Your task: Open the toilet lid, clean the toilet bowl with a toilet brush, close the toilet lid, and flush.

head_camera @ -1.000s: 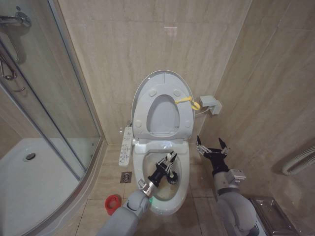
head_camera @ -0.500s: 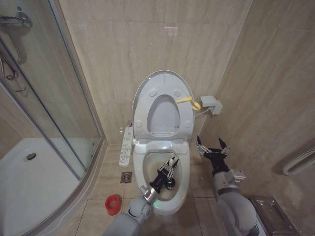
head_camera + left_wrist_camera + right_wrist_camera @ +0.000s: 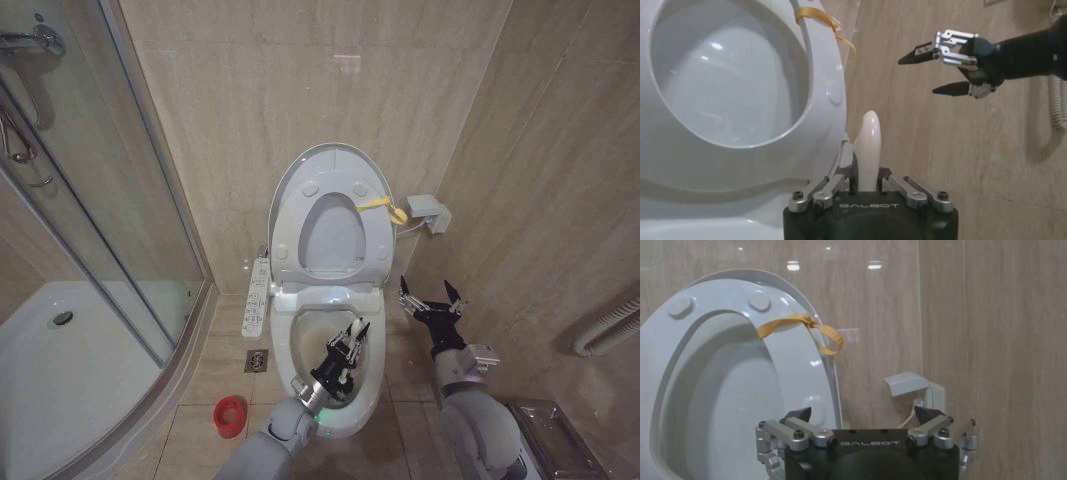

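the toilet lid stands upright against the tiled wall, the ring seat raised with it and a yellow strap looped on its right edge. the left pincer is held above the toilet bowl, pressed together on the white handle of the toilet brush; the bristle head shows in the bowl. the right pincer hovers beside the bowl on its right, near the wall, fingers spread and holding nothing. a red cup holder sits on the floor left of the bowl.
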Motion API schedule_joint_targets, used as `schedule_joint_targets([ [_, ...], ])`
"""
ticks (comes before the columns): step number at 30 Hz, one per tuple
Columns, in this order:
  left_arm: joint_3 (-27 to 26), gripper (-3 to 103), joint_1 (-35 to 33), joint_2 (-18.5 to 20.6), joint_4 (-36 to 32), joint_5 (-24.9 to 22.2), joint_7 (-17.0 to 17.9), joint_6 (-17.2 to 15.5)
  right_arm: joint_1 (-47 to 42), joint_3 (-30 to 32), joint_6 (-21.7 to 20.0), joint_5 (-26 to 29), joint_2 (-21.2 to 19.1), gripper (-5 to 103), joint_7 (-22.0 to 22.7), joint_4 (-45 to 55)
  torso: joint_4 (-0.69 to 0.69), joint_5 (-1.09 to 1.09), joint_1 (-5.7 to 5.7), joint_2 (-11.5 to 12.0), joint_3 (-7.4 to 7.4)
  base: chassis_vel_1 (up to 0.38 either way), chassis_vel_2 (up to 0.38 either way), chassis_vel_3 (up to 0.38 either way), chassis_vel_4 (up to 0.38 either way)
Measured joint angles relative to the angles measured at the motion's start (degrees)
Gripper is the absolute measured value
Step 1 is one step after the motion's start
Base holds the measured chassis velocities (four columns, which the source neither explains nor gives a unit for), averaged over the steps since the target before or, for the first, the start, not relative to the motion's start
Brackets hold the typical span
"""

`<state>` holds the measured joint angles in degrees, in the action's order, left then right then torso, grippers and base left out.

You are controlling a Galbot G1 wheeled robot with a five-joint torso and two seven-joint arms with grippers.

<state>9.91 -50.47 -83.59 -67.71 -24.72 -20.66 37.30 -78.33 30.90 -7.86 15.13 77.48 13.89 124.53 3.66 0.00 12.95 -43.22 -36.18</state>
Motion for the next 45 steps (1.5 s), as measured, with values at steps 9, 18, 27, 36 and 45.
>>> schedule_joint_targets([
  [9, 0.2, 21, 1.2, -0.3, -1.6, -0.5, 0.1, -1.3, 0.0, 0.0, 0.0, 0.0, 0.0, 100, 0.0, 0.0, 0.03, 0.00, 0.00, 0.0, 0.00, 0.000, 0.000, 0.000, 0.000],
  [18, 0.2, 21, 1.1, -0.8, 1.0, 1.2, 0.1, -0.7, 0.0, 0.0, 0.0, 0.0, 0.0, 100, 0.0, 0.0, 0.00, 0.00, 0.00, 0.0, 0.00, 0.000, 0.000, 0.000, 0.000],
  [27, 0.0, 21, 1.2, -1.2, 2.3, 2.0, 0.2, -0.6, 0.0, 0.0, 0.0, 0.0, 0.0, 100, 0.0, 0.0, 0.00, 0.00, 0.00, 0.0, 0.00, 0.000, 0.000, 0.000, 0.000],
  [36, -1.5, 21, 1.6, 0.3, 3.7, 2.6, -0.4, 0.5, 0.0, 0.0, 0.0, 0.0, 0.0, 100, 0.0, 0.0, 0.03, -0.01, 0.00, 0.0, 0.00, 0.000, 0.000, 0.000, 0.000],
  [45, -3.1, 20, 2.0, 4.4, 3.5, 2.6, -0.4, 0.4, 0.0, 0.0, 0.0, 0.0, 0.0, 100, 0.0, 0.0, 0.02, 0.01, 0.00, 0.0, 0.00, 0.000, 0.000, 0.000, 0.000],
])
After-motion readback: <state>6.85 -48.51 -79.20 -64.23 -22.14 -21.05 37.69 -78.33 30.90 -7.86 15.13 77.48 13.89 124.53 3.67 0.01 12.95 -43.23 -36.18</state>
